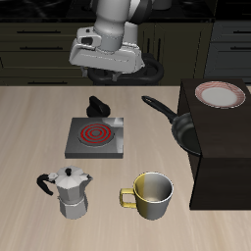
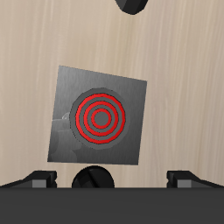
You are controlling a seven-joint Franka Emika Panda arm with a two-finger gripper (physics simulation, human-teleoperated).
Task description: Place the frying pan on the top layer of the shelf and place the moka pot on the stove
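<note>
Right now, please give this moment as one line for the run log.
gripper: above stove, holding nothing | frying pan: beside shelf | moka pot: on table, untouched

Wooden table [image 1: 29, 127] carries stove [image 1: 95, 137], moka pot [image 1: 69, 192], mug [image 1: 152, 196], shelf [image 1: 221, 157].

Moka pot [image 1: 69, 191] beside mug [image 1: 150, 194], stove [image 1: 96, 136] behind; pan [image 1: 182, 125] against shelf [image 1: 230, 162].

Bare wooden counter [image 1: 29, 127] surrounds the flat grey stove [image 1: 95, 137]; the faceted silver moka pot [image 1: 69, 192] and yellowish metal mug [image 1: 149, 195] crowd its front edge.
</note>
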